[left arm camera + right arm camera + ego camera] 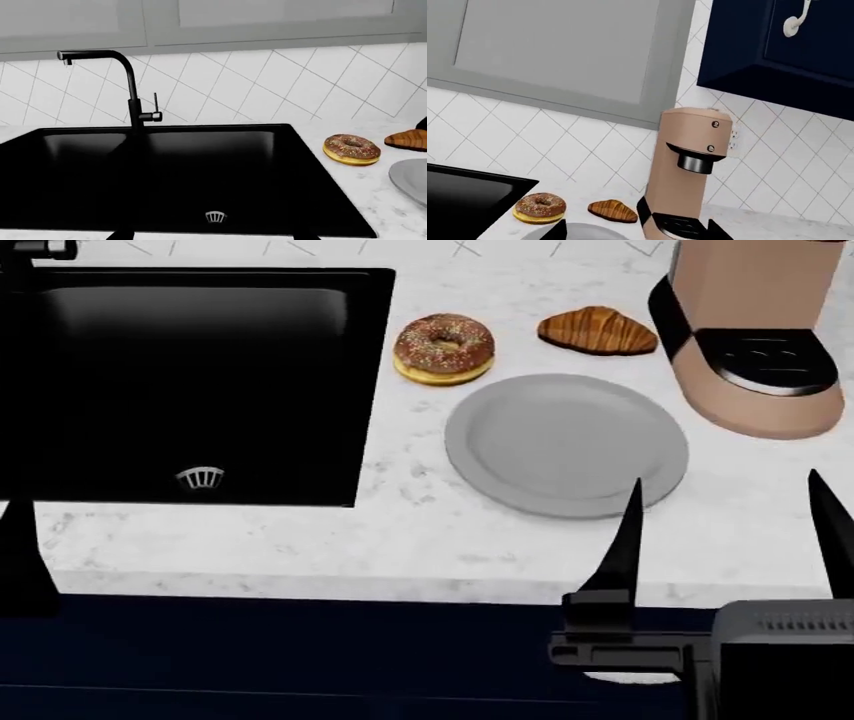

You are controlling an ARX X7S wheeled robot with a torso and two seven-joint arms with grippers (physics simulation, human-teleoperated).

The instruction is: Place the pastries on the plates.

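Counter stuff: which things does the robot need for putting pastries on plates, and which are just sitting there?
Needed: donut, croissant, grey plate.

Just there: black sink, tap, tan coffee machine.

The second plate is not in view.

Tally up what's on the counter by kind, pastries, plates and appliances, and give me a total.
Pastries: 2, the donut and the croissant
Plates: 1, the grey plate; no second plate is in view
Appliances: 1, the coffee machine
Total: 4
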